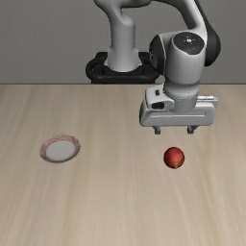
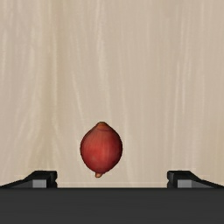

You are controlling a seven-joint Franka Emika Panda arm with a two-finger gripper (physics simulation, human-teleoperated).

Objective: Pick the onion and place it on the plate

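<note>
Tabletop (image 1: 106, 202): light wood grain, fills the lower two thirds of the exterior view, with a plain grey wall behind it. The same wood (image 2: 112, 61) runs under the hand in the wrist view.

Robot arm (image 1: 123, 38): white links with dark joints. It rises from a black base (image 1: 117, 69) at the tabletop's far edge, top centre of the exterior view, then bends over toward the exterior view's right.

Hand (image 1: 177, 133): grey-white block at the arm's end, right of centre in the exterior view, pointing straight down with two short dark fingers under it. It hangs above the tabletop. In the wrist view the hand (image 2: 112, 179) is open, with the fingertips (image 2: 42, 178) standing wide apart and gripping nothing.

Plate (image 1: 42, 150): small and round, pale middle, pinkish-red rim. It lies flat on the tabletop at the exterior view's left, about mid-height, well apart from the hand and the onion.

Onion (image 1: 174, 158): small, red, roundish. It sits on the bare tabletop right of centre in the exterior view, just under the hand in the frame and well apart from the plate. In the wrist view the onion (image 2: 101, 150) lies near the fingertips, within the span between them, and touches neither. Its small pointed tip faces the hand.
</note>
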